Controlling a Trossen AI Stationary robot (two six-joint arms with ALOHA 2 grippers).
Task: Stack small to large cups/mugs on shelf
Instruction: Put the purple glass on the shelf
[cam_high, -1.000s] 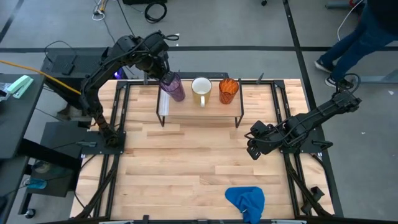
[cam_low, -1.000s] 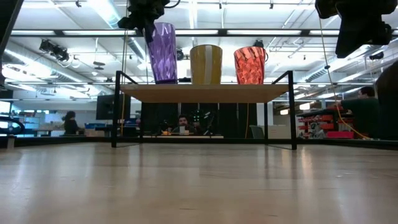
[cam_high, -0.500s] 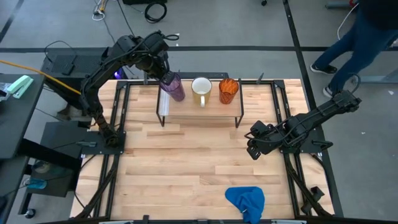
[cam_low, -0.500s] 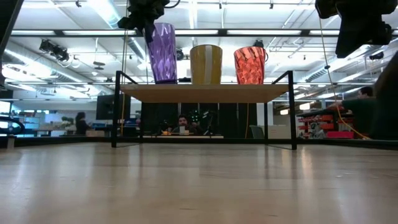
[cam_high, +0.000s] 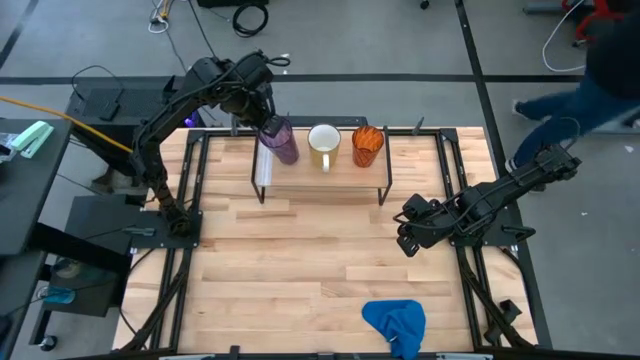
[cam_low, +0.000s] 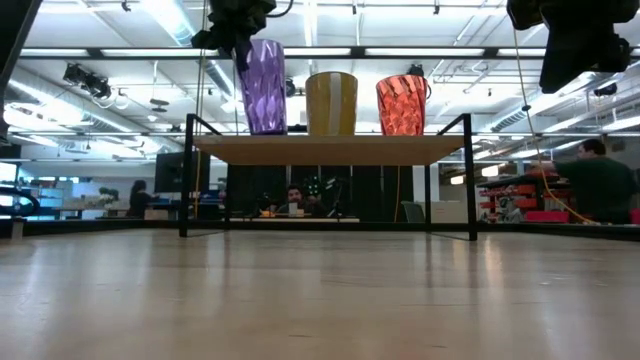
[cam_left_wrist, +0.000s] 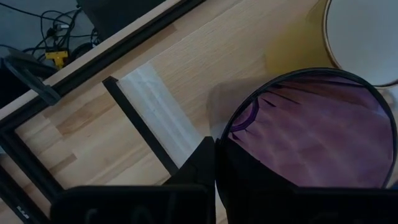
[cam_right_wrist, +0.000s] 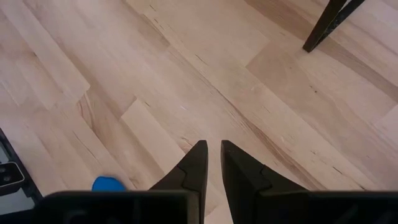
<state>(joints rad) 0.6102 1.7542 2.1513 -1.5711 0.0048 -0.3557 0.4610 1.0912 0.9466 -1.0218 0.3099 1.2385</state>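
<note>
Three cups stand in a row on the shelf (cam_high: 320, 178) in the upper middle of the overhead frame: the purple tumbler (cam_high: 281, 141) at the left end, the yellow mug (cam_high: 323, 143) in the centre, the orange cup (cam_high: 367, 145) at the right. In the level view the same order holds, the tumbler (cam_low: 261, 86), the mug (cam_low: 331, 103) and the orange cup (cam_low: 402, 105) upright and apart on the board (cam_low: 330, 150); the mug's handle is not visible there. The left gripper (cam_high: 262, 122) sits at the tumbler's rim on its far-left side, fingers clamped across the wall; in its wrist view one dark finger (cam_left_wrist: 200, 167) lies outside the rim and the other inside, though the finger bases are cut off by the frame edge. In the level view the gripper's body (cam_low: 236, 22) is cropped at the upper edge. The tumbler's base is hidden from overhead, and that view does not settle whether it rests fully on the board. The right gripper (cam_high: 404, 229) hangs over bare table (cam_high: 300, 270) at centre right, well apart from the shelf, its fingers (cam_right_wrist: 196, 162) nearly together with a thin gap and holding nothing. A blue cloth (cam_high: 397, 324) lies at the lower edge of the overhead frame, partly cut off. A person (cam_high: 590, 70) at the upper right is cropped.
</note>
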